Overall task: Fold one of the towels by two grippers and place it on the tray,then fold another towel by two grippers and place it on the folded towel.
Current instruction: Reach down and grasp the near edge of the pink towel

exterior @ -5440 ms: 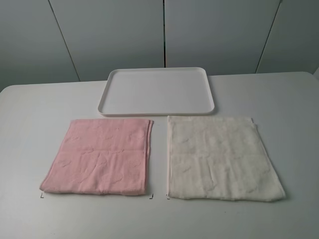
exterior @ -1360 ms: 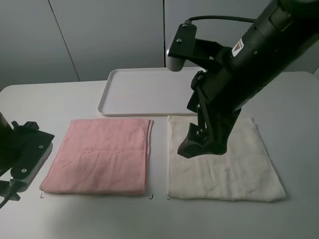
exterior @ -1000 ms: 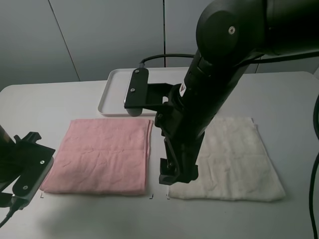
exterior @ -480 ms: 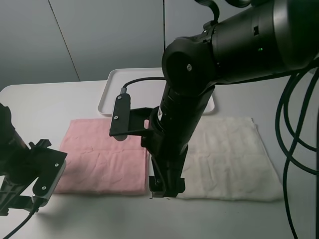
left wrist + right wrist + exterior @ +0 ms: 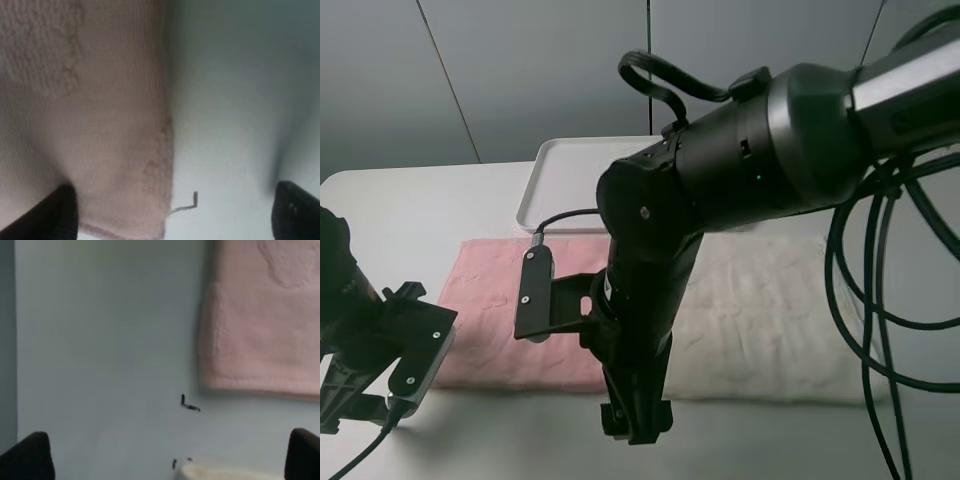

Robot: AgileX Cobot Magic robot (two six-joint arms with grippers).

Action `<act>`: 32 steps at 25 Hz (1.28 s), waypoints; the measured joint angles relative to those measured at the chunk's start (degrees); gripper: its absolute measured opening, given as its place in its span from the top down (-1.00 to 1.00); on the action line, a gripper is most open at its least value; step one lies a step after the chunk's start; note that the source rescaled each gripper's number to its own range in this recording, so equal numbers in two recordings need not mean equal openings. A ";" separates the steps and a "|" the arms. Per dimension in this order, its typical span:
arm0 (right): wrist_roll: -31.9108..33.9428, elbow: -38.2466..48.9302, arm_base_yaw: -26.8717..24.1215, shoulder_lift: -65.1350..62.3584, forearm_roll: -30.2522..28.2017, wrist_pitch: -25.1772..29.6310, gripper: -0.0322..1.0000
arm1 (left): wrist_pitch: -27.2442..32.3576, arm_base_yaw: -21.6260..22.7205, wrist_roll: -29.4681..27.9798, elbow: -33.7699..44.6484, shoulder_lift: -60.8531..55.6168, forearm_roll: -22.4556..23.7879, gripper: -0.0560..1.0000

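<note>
DESK: Where are the pincers?

PHOTO: The left pincer [image 5: 180,215] hangs spread wide over the near left corner of the pink towel [image 5: 490,300], one jaw above cloth and the other above bare table [image 5: 420,200]. The right pincer [image 5: 167,459], reaching across the middle, is likewise spread. It sits low over the table just off that towel's near right corner, beside a black corner mark [image 5: 189,404]. Neither pinches anything.

DESK: And the job?

PHOTO: Barely begun, by my reading. The pink towel and the white towel [image 5: 770,310] lie flat and unfolded side by side, pink on the left. The tray [image 5: 570,170] sits beyond them, with no towel on the part that shows. Both folds and both placements remain.
</note>
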 joint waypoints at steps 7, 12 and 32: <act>4.95 -7.17 3.01 5.72 -3.17 1.54 -1.00 | 0.00 0.00 0.00 0.00 0.00 0.00 -1.00; 7.24 -12.40 3.01 9.99 -5.43 4.66 -1.00 | 0.00 0.00 0.00 0.00 0.00 0.33 -1.00; 8.84 -13.12 3.01 15.02 -6.94 5.51 -1.00 | 0.00 0.00 0.00 0.00 0.00 0.43 -1.00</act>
